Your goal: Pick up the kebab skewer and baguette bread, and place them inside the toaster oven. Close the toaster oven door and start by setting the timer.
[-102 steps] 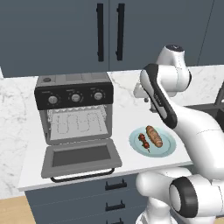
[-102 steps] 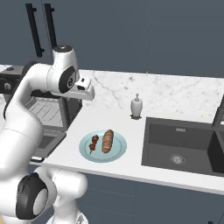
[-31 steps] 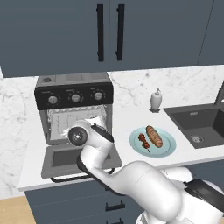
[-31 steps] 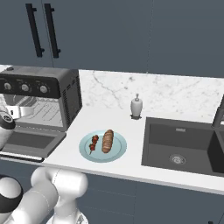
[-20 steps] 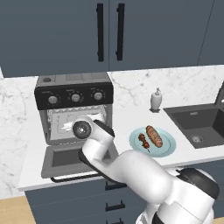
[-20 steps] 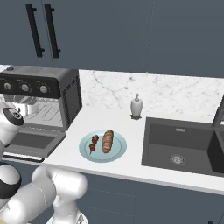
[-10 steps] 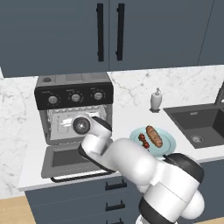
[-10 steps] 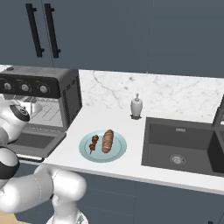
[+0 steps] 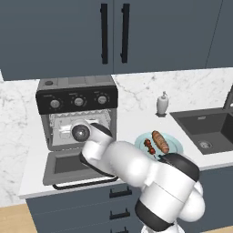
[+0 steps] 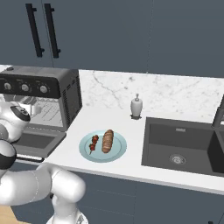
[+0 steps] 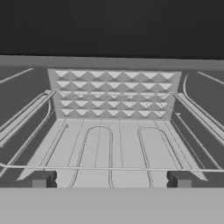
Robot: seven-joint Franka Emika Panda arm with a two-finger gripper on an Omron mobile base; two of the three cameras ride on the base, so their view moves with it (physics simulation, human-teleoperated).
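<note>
The kebab skewer (image 9: 149,146) and the baguette bread (image 9: 159,141) lie side by side on a light blue plate (image 9: 174,143), which stands on the white marble table (image 10: 87,120) to the right of the toaster oven (image 9: 77,113). Both of them have the long axis going from the front edge of the table toward the wall, a little slanted, and the skewer is on the side nearer to the oven. The toaster oven faces to the front of the table, and the toaster oven door (image 9: 68,166) is dropped down flat in front of it, with the black handle at the front edge. My pincer (image 11: 111,180) is at the mouth of the oven and looks straight into it, along the wire rack (image 11: 109,146) to the patterned back wall. The two finger tips (image 11: 40,180) stand far apart, as wide as they go, and there is nothing between them and they touch nothing. On the black panel with three knobs (image 9: 78,101) I cannot read any writing. A small white soap bottle (image 10: 137,106) stands near the wall, beside the dark sink (image 10: 183,148).
</note>
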